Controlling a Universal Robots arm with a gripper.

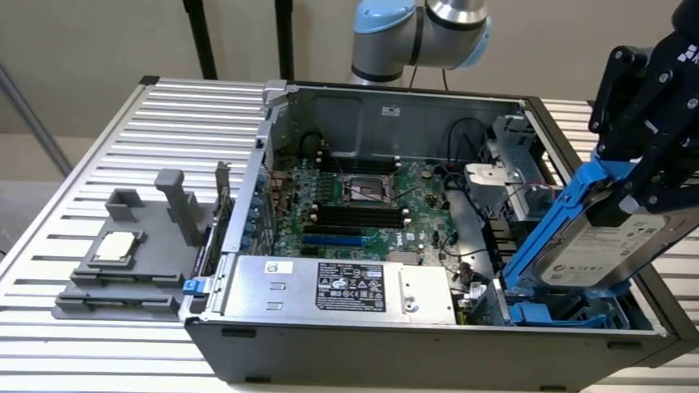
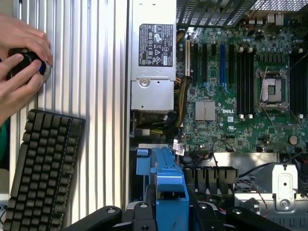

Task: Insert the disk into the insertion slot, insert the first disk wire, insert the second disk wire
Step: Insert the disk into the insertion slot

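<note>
Hanging over the front corner of the PC case [image 1: 437,352], exterior view's right: the disk [image 1: 606,250], silver-grey w/ white label, clipped in a bright blue carrier [image 2: 168,192], tilted steeply, label side toward the exterior camera. Black jaws: clamped on the disk at its upper end, gripping the blue carrier on both sides. Lower end of the disk sits at the mouth of the insertion slot [image 1: 562,315]; cannot tell if it touches or has gone in. Insertion slot: bluish plastic cage w/ blue tabs, inside the case at that front corner, directly under the disk. Robot arm [image 1: 421,33]: grey w/ light-blue joint caps, behind the case's rear wall. PC case: dark grey, lying open side up on a slatted metal bench [image 1: 164,123]. Inside, along front wall: silver power supply [image 1: 339,286] w/ black label, beside the slot, toward exterior view's left. Mid: green motherboard [image 1: 361,205], CPU socket at centre, RAM slots black and blue. Metal bracket [image 1: 508,155] near rear wall, exterior view's right, black cables round it. Bench, exterior view's left: grey plastic fixture [image 1: 142,270] carrying a square chip [image 1: 114,246]. Wrist view: blue carrier between the black jaws, power supply and motherboard beyond it; black keyboard [image 2: 43,168] on the bench beside the case; a person's hands [image 2: 19,62] on a small black round object [image 2: 24,60], near one end of the keyboard.
</note>
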